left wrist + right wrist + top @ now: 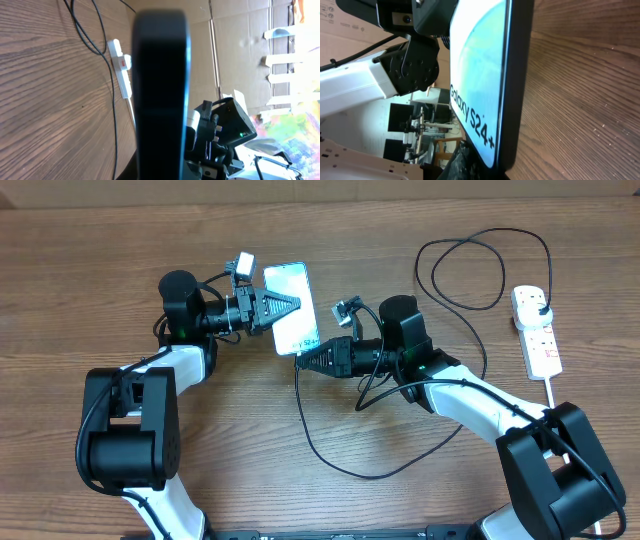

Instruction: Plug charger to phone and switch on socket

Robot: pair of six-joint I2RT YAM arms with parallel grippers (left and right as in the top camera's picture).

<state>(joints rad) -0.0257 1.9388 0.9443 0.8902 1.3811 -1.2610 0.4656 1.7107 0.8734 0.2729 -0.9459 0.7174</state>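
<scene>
The phone (289, 283) is held flat above the table, its light-blue screen reading "Galaxy S24+" in the right wrist view (475, 75). My left gripper (284, 307) is shut on the phone's middle; the phone's black edge fills the left wrist view (160, 90). My right gripper (304, 360) is shut on the connector end of the charger at the phone's lower end. The black cable (330, 460) loops over the table to a white plug (540, 304) seated in the socket (540, 340), a white strip with red switch marks. The connector tip itself is hidden.
The charger cable makes a large loop (470, 270) at the back right and another in front of the right arm. The socket's thick white cord (552, 392) runs toward the front right. Cardboard walls (235, 45) stand behind the table.
</scene>
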